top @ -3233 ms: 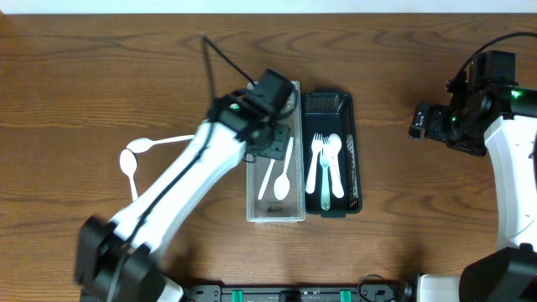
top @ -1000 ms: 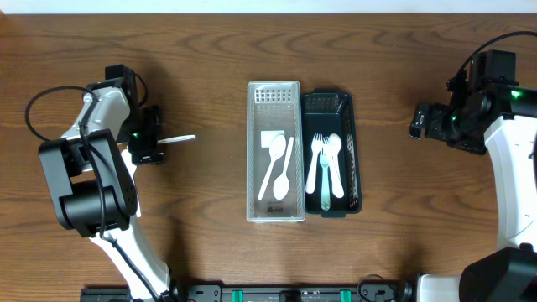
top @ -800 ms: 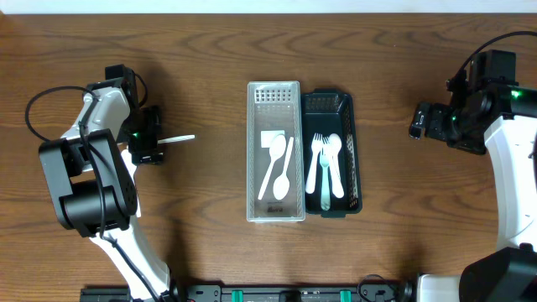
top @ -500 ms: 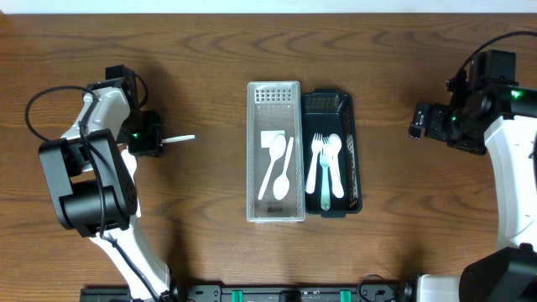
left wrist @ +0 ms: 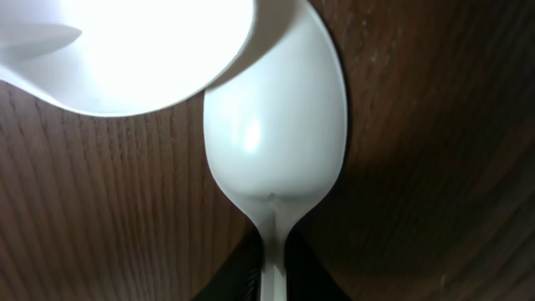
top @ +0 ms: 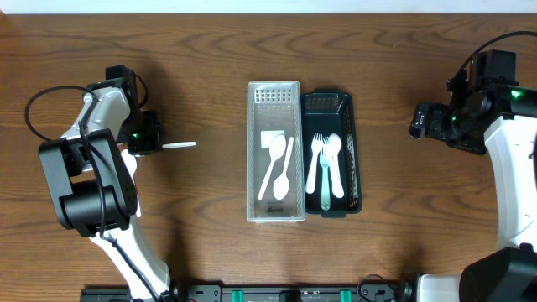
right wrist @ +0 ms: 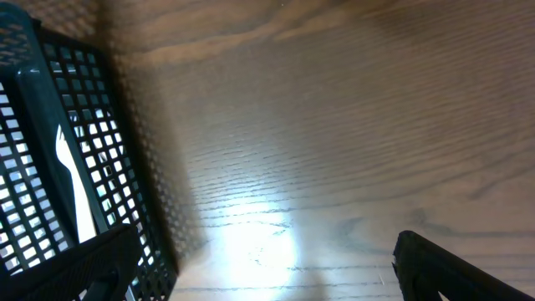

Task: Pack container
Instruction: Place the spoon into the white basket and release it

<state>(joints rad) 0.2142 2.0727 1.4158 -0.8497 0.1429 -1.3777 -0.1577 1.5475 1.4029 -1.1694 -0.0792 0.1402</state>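
Left gripper (top: 153,143) clenched on a spoon (left wrist: 276,159); right gripper (top: 418,122) released.
You will find the spoon's neck pinched between the left fingers at the counter's (top: 210,67) left side, with a second spoon (left wrist: 125,50) overlapping its bowl. Both lie well left of the clear tray (top: 250,151) and black basket (top: 354,159), which touch side by side at centre and hold white cutlery. Your right gripper stands spread and empty, off to the basket's right.
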